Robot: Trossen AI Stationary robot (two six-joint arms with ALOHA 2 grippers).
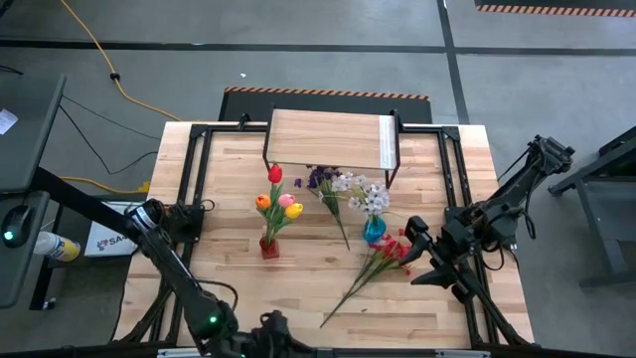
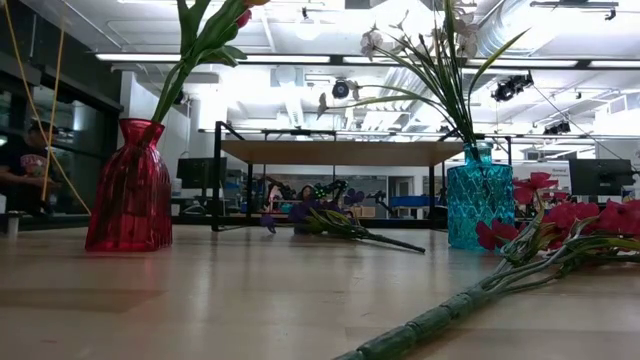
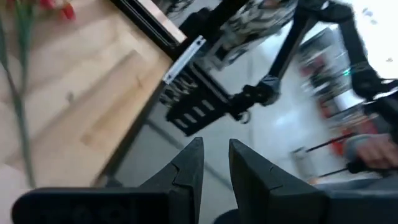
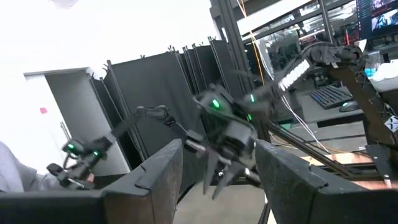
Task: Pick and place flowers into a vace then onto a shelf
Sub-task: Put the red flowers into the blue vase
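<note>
The right gripper point(image 1: 414, 235) is seen part open beside the red spray point(image 1: 390, 255) lying on the table point(image 1: 229, 199), holding nothing. The left gripper point(image 3: 215, 168) is seen nearly closed and empty, off the table's near edge. Tulips are set in a red vase point(image 1: 269, 246), white blossoms in a blue vase point(image 1: 374, 230), and a purple spray point(image 1: 320, 181) is laid before the shelf point(image 1: 331, 139).
</note>
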